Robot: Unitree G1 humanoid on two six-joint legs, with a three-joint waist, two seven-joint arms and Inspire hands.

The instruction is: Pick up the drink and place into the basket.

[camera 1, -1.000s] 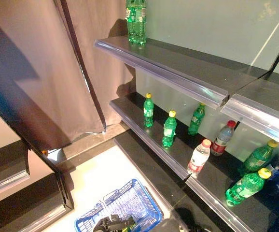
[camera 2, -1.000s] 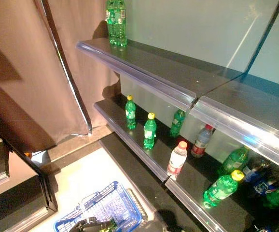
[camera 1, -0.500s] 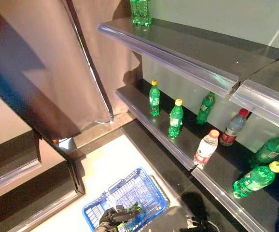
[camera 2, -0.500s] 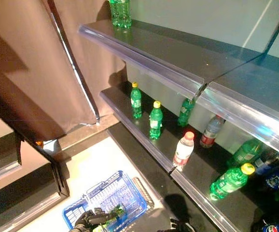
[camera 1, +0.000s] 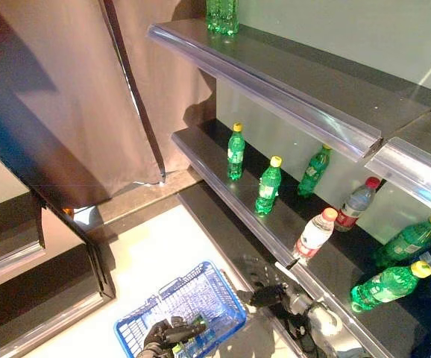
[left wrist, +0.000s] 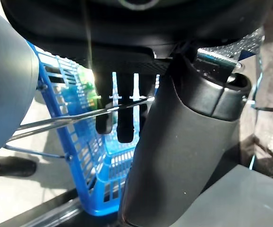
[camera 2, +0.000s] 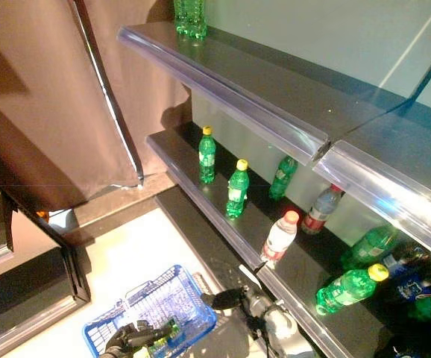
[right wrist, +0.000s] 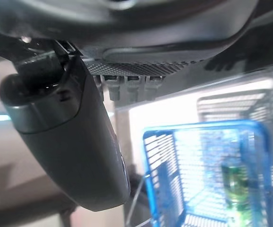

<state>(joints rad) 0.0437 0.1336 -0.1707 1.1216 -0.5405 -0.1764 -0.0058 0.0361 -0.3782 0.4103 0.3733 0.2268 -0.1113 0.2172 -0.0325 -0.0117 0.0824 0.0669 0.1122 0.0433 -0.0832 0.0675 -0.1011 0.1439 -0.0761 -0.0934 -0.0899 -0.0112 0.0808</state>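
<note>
The blue basket hangs low at the front left, held off the pale floor. My left hand is shut on its thin wire handles. A green drink lies inside the basket, by my left hand. My right hand is open and empty, fingers straight. It sits just right of the basket, below the lower shelf's front edge. On the lower shelf stand green bottles and a white bottle with a red cap.
Further right on the lower shelf, a clear red-capped bottle and green bottles stand. The upper shelf juts out overhead with green bottles at its far end. A brown curtain hangs at left.
My right hand has risen into view from the bottom edge to beside the basket. The camera has shifted; the basket stays held low with the green drink in it.
</note>
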